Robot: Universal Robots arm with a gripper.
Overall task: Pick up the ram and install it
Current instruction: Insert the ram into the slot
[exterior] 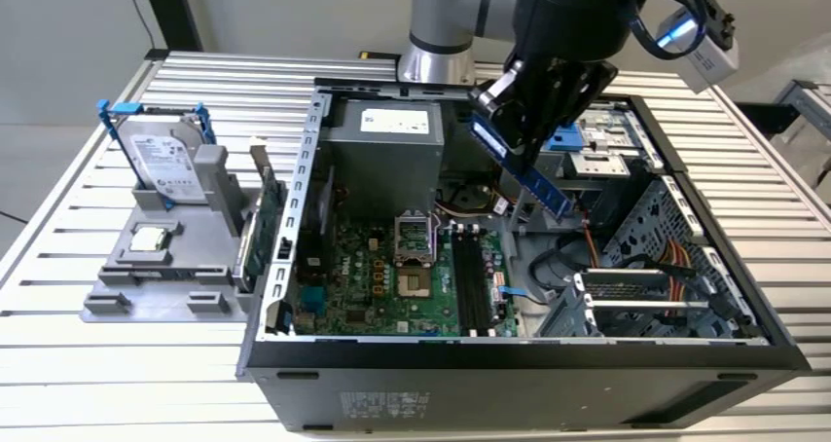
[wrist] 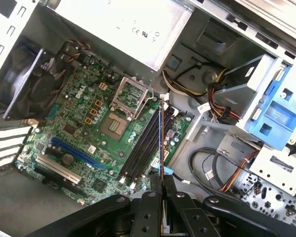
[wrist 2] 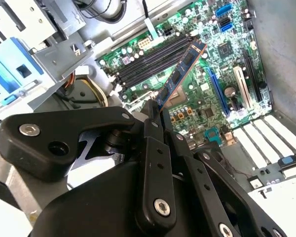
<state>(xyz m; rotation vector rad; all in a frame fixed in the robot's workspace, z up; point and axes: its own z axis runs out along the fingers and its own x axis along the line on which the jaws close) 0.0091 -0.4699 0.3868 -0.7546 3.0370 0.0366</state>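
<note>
My gripper (exterior: 523,130) is shut on the ram (exterior: 526,169), a long narrow blue board with a row of black chips. It hangs tilted in the air over the open computer case (exterior: 520,349), above the motherboard (exterior: 377,281). In the second wrist view the ram (wrist 2: 180,71) sticks out from my gripper (wrist 2: 155,106) towards the black memory slots (wrist 2: 153,57). The first wrist view shows the ram (wrist: 161,143) edge-on, clearly at an angle to the memory slots (wrist: 143,148), held by my gripper (wrist: 161,180). It is clear of the board. The memory slots (exterior: 470,286) hold nothing.
A grey holder (exterior: 156,286) at the exterior view's left carries a silver hard drive (exterior: 166,165) with blue rails and a green card (exterior: 267,228). Inside the case are the power supply (exterior: 383,145), a bare processor socket (exterior: 413,238), loose cables (wrist: 212,168) and a blue drive cage (wrist: 276,108).
</note>
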